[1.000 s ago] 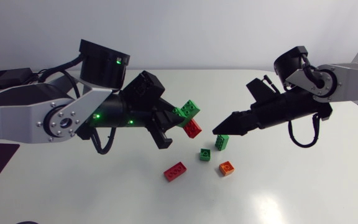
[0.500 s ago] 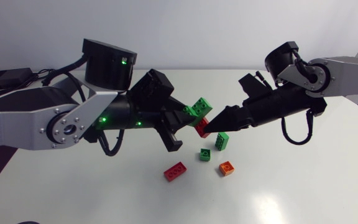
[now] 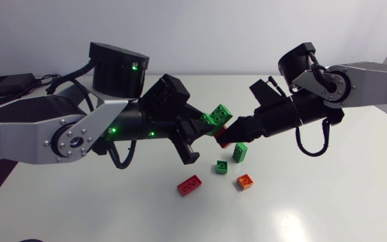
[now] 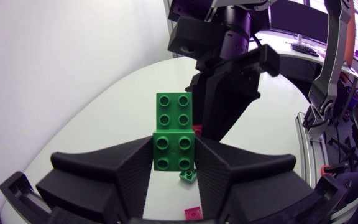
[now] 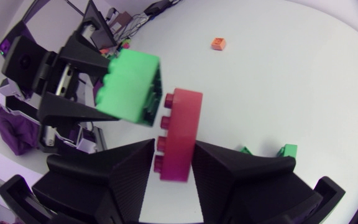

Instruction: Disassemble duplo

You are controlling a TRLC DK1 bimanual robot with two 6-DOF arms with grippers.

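My left gripper (image 3: 205, 125) is shut on a stack of two green bricks (image 3: 218, 115) held above the table's middle; in the left wrist view the green stack (image 4: 173, 130) stands between its fingers (image 4: 135, 171). A red brick (image 3: 222, 137) sits right under the green stack. My right gripper (image 3: 226, 136) comes in from the right and is shut on it. In the right wrist view the red brick (image 5: 178, 134) stands between the fingers, its studs toward the green stack (image 5: 129, 87); whether they still touch I cannot tell.
Loose bricks lie on the white table (image 3: 328, 195) below the grippers: a red one (image 3: 189, 184), two green ones (image 3: 221, 166) (image 3: 240, 152) and an orange one (image 3: 245, 181). The orange brick (image 5: 218, 43) also shows in the right wrist view.
My right gripper has moved left to the stack and its fingers have closed on the red brick. The left arm has shifted slightly up and right with the green stack.
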